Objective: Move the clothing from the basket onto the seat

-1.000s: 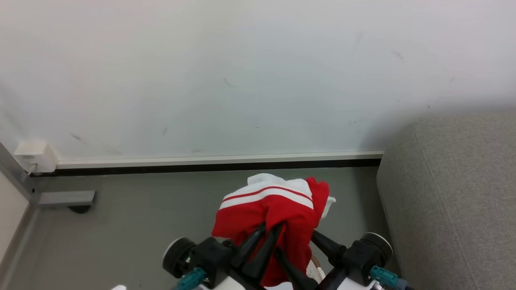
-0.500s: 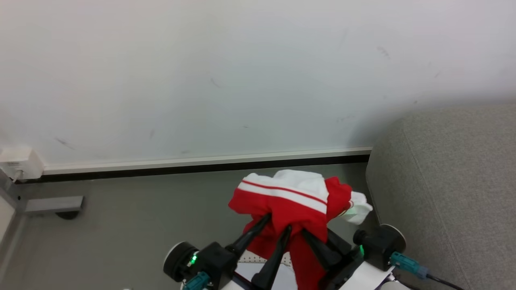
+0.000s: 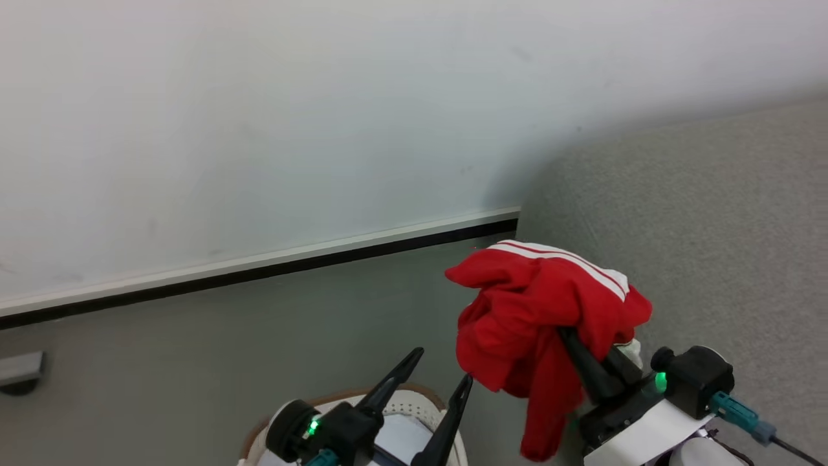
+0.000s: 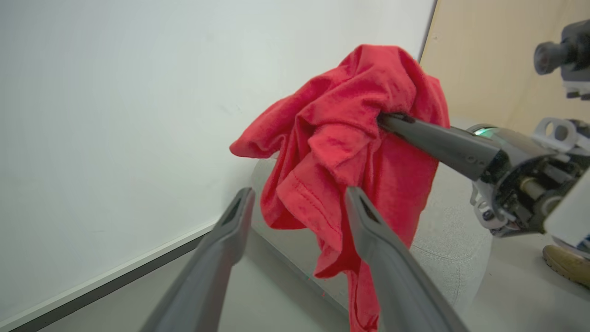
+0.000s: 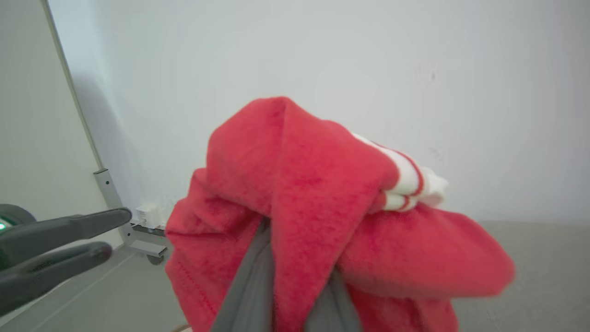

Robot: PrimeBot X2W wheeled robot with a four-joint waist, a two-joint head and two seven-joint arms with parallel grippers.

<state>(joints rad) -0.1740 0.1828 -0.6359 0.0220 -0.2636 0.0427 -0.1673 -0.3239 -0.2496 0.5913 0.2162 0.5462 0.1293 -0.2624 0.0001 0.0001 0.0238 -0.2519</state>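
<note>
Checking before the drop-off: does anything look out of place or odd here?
Nothing spilled or damaged. The clothing hangs crumpled from the right gripper, one end dangling beside the seat, not yet on it. The left gripper is open, empty, above the basket.

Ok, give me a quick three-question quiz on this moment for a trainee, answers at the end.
1. True or false: the left jaws are shut on the clothing.
2. Which jaws hold the clothing up in the air: A) left, B) right, C) both?
3. In the head view, what large grey thing stands just right of the clothing?
Key: 1 false, the left jaws are open and empty; 2 B; 3 the seat.
</note>
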